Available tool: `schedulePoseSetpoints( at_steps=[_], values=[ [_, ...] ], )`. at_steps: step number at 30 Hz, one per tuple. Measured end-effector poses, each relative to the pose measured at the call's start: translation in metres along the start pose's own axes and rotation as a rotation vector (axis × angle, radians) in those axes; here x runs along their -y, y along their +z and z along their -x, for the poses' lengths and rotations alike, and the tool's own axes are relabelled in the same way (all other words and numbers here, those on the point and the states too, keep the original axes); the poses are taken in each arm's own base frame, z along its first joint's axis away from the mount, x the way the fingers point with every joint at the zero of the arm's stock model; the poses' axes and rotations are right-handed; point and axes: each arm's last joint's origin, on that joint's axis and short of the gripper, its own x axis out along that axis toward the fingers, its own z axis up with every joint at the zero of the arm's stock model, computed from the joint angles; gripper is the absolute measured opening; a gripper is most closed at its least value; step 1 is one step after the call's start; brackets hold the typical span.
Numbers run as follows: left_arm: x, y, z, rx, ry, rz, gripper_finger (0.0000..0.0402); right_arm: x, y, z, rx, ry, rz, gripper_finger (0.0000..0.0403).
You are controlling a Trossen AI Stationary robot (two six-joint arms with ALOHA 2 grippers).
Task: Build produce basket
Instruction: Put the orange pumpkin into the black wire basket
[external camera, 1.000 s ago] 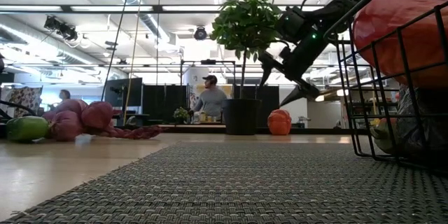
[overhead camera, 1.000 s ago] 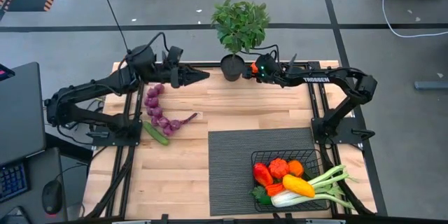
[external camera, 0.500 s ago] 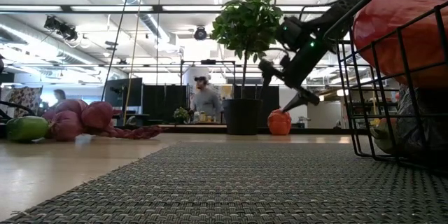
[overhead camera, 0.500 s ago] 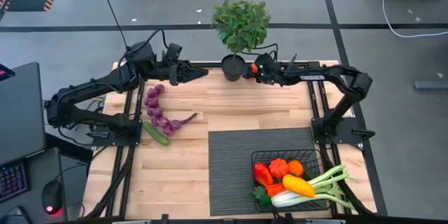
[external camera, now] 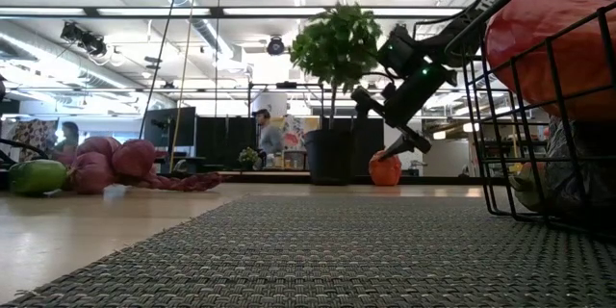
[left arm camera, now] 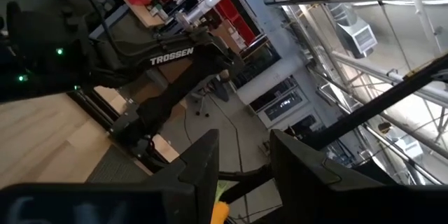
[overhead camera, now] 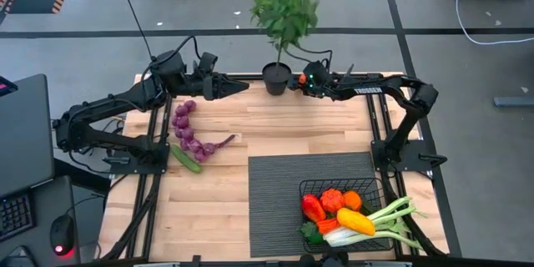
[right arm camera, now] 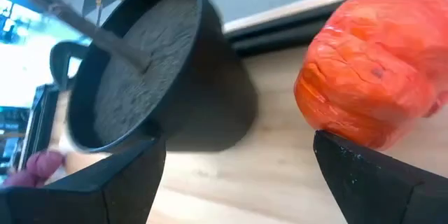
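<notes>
At the far edge of the table, the right gripper point(overhead camera: 294, 81) is down at an orange pepper point(right arm camera: 367, 91) just beside the plant pot point(overhead camera: 275, 78). Its jaws stand wide, one finger near the pot and one by the pepper, and nothing is held. The step in hand looks like the reach for this pepper. Next the jaws likely need to centre on it, clear of the pot, then close; the plant point(overhead camera: 285, 15) leans, so the pot could tip if nudged.

The pepper is bright orange, lumpy and creased, resting on the wood. The basket point(overhead camera: 310, 189) sits at the near right on the dark mat point(overhead camera: 271, 200), already holding red, orange and yellow produce point(overhead camera: 344, 210) and a leek point(overhead camera: 399, 215) poking over its right side. A string of red onions point(overhead camera: 210, 147) and a cucumber point(overhead camera: 185, 158) lie at the left. The left gripper point(overhead camera: 244, 88) waits at the far left, jaws narrow and empty.
</notes>
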Motion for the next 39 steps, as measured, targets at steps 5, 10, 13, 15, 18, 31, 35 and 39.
schedulePoseSetpoints(
  at_steps=[5, 10, 13, 15, 18, 31, 35, 39],
  values=[
    [0.0, 0.0, 0.0, 0.036, 0.026, 0.001, 0.0133, 0.005, 0.008, -0.001, 0.002, -0.004, 0.009, 0.0367],
    [-0.001, 0.001, 0.0, 0.052, 0.038, 0.0, 0.0133, 0.007, 0.005, -0.001, -0.04, -0.007, 0.064, 0.0369],
    [-0.001, 0.001, 0.0, 0.061, 0.044, -0.005, 0.0133, 0.008, 0.003, 0.0, -0.085, 0.001, 0.109, 0.0367],
    [-0.001, 0.001, 0.0, 0.071, 0.052, -0.007, 0.0133, 0.008, 0.002, 0.0, -0.104, 0.003, 0.138, 0.0367],
    [-0.001, 0.002, 0.0, 0.081, 0.059, -0.007, 0.0133, 0.008, 0.002, 0.0, -0.122, 0.011, 0.171, 0.0366],
    [-0.001, 0.002, 0.0, 0.08, 0.06, -0.01, 0.0133, 0.013, -0.005, 0.002, -0.288, 0.043, 0.217, 0.0368],
    [-0.001, 0.002, 0.0, 0.079, 0.062, -0.027, 0.0133, 0.017, -0.008, 0.006, -0.351, 0.025, 0.232, 0.0368],
    [-0.003, 0.001, 0.0, 0.07, 0.074, -0.028, 0.0133, 0.014, -0.005, 0.016, -0.352, 0.019, 0.239, 0.0368]
  ],
)
